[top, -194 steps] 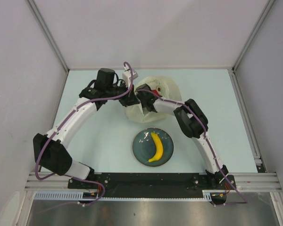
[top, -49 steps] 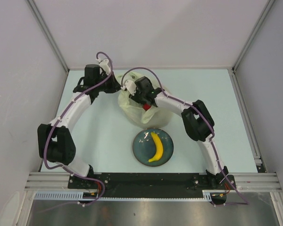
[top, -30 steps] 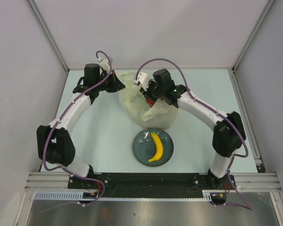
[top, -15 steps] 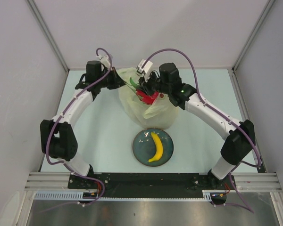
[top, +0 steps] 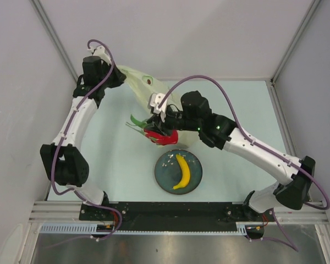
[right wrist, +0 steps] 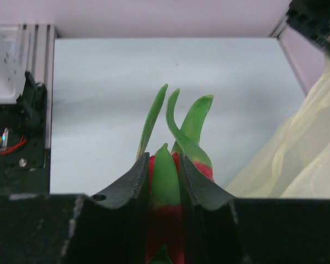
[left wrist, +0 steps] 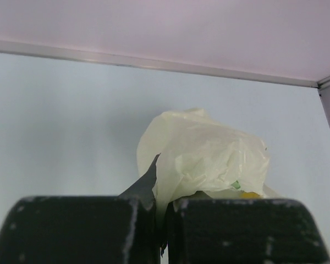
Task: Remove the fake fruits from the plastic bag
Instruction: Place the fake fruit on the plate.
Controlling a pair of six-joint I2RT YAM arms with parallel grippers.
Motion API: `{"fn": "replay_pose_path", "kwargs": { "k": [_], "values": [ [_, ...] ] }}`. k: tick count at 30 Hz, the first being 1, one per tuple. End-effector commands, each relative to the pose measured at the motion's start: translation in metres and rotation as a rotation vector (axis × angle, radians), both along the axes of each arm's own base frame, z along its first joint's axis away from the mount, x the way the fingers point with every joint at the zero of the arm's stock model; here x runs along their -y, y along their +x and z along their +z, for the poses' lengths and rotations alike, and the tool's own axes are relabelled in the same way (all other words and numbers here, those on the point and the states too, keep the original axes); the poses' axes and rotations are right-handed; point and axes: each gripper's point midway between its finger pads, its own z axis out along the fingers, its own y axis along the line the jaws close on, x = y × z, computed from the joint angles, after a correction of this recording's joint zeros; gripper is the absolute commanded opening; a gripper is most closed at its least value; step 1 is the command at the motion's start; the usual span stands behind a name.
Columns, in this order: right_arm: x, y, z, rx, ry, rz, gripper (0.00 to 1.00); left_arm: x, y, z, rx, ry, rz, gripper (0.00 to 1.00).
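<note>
So, left pincer: clenched on the plastic bag at its upper edge, held high over the far-left of the desk. My left wrist view shows film squeezed between both fingers.
plastic bag: hangs stretched from that pinch down and rightward toward mid-desk. Its lower end is hidden behind my right arm in the top view, so I can't tell if it touches the desk.
bag contents: the left wrist view shows a yellow patch and a small green fleck through the film, low down. I can't tell which fruit. No lemon or grape bunch is plainly visible in any view.
dragon fruit: out of the bag, with its red body between my right fingers and green leaf tips poking out past them.
right pincer: grasping the dragon fruit across its body, just beside the bag's lower part and near the plate's far rim. The right wrist view shows the film off to one side, not touching the fruit.
plate: dark blue-green, front-centre of the desk, well apart from the bag's pinched end.
banana: lying on the plate.
done (my read): banana is out and parked. The dragon fruit is out but not yet set down.
left (my read): place the dragon fruit, and the plate looks the natural spot. Then fish out whatever remains, likely lemon and grapes, with my left holding the bag up.
</note>
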Motion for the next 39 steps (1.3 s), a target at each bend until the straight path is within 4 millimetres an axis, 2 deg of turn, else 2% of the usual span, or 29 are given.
{"fn": "replay_pose_path", "kwargs": {
  "k": [1,5,11,13,18,20,23,25,26,30,36,39],
  "values": [
    [0.015,-0.017,-0.017,-0.009,-0.065,0.043,0.00,-0.017,-0.022,0.002,0.015,0.037,0.041,0.00],
    [0.017,-0.025,-0.049,-0.028,-0.143,0.091,0.00,-0.015,-0.035,-0.011,-0.013,0.018,0.017,0.00],
    [0.008,-0.044,-0.074,0.044,-0.214,0.250,0.00,-0.010,-0.045,-0.019,-0.029,-0.002,-0.020,0.00],
    [0.002,-0.054,-0.084,0.068,-0.230,0.334,0.00,-0.008,-0.046,-0.026,-0.046,-0.013,-0.029,0.00],
    [-0.009,-0.083,-0.100,0.092,-0.237,0.516,0.00,0.014,-0.049,-0.037,-0.070,-0.076,-0.143,0.00],
    [-0.010,-0.092,-0.107,0.131,-0.246,0.585,0.00,0.015,-0.052,-0.045,-0.091,-0.081,-0.150,0.00],
    [-0.008,-0.107,-0.128,0.138,-0.283,0.692,0.00,0.014,-0.056,-0.054,-0.110,-0.068,-0.155,0.00],
    [-0.002,-0.117,-0.145,0.126,-0.314,0.770,0.00,0.013,-0.060,-0.061,-0.127,-0.058,-0.157,0.00],
    [0.000,-0.119,-0.149,0.191,-0.314,0.823,0.00,0.013,-0.062,-0.062,-0.127,-0.055,-0.158,0.00],
    [0.020,-0.136,-0.176,0.232,-0.347,1.000,0.00,0.012,-0.068,-0.070,-0.135,-0.047,-0.157,0.00],
    [0.043,-0.134,-0.204,0.443,-0.331,1.224,0.00,0.011,-0.068,-0.074,-0.141,-0.019,-0.171,0.00],
    [0.046,-0.130,-0.212,0.510,-0.312,1.275,0.00,0.010,-0.069,-0.075,-0.138,-0.013,-0.172,0.00]
  ]
}}
